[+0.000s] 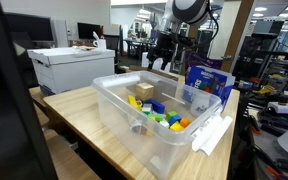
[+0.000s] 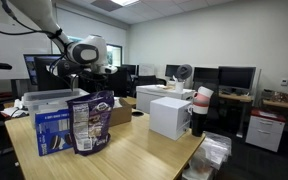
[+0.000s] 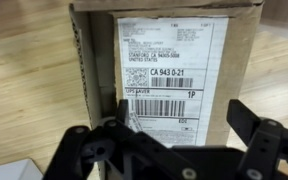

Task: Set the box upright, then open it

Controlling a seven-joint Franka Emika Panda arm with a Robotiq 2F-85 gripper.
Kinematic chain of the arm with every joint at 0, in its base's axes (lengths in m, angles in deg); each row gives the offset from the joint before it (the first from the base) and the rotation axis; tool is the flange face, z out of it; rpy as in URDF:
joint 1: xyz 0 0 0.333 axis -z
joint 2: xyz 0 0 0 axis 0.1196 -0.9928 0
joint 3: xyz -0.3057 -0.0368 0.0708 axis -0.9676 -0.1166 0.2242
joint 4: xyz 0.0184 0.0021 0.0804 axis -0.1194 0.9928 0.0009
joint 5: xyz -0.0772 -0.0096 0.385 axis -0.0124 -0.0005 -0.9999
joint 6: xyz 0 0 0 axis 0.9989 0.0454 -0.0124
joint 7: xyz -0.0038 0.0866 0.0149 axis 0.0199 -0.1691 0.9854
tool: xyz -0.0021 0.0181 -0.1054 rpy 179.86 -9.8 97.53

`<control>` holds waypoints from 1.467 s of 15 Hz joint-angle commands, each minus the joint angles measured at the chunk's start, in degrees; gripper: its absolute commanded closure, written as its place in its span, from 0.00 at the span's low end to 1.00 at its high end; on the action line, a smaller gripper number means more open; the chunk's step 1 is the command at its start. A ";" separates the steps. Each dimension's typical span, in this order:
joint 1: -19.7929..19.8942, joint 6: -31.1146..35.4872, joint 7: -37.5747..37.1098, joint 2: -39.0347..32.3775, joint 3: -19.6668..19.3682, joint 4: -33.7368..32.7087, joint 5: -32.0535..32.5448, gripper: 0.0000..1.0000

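Note:
In the wrist view the tan cardboard box (image 3: 169, 60) lies on the wooden table with a white shipping label facing up. My gripper (image 3: 184, 120) is open and empty just above it, one finger over the label's lower left and the other past the box's right edge. In an exterior view the gripper (image 2: 96, 84) hangs over the box (image 2: 122, 113), which shows behind a snack bag. In an exterior view my gripper (image 1: 162, 56) is at the far end of the table; the box shows below it, behind the clear bin.
A clear plastic bin (image 1: 119, 105) holds colourful toys and a small tan block (image 1: 142, 92). A blue printed box (image 1: 206, 85) (image 2: 52, 128) and a snack bag (image 2: 91, 122) stand near it. A white machine (image 2: 169, 115) and a cup (image 2: 201, 108) are at the table's side.

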 commanded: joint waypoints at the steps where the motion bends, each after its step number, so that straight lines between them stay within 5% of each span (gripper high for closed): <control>1: 1.86 4.22 6.81 0.07 1.88 2.62 -6.49 0.00; 15: 7.29 12.19 23.26 -2.14 4.81 4.46 -23.15 0.00; 22: 7.80 12.18 24.74 -3.00 5.73 4.21 -24.74 0.00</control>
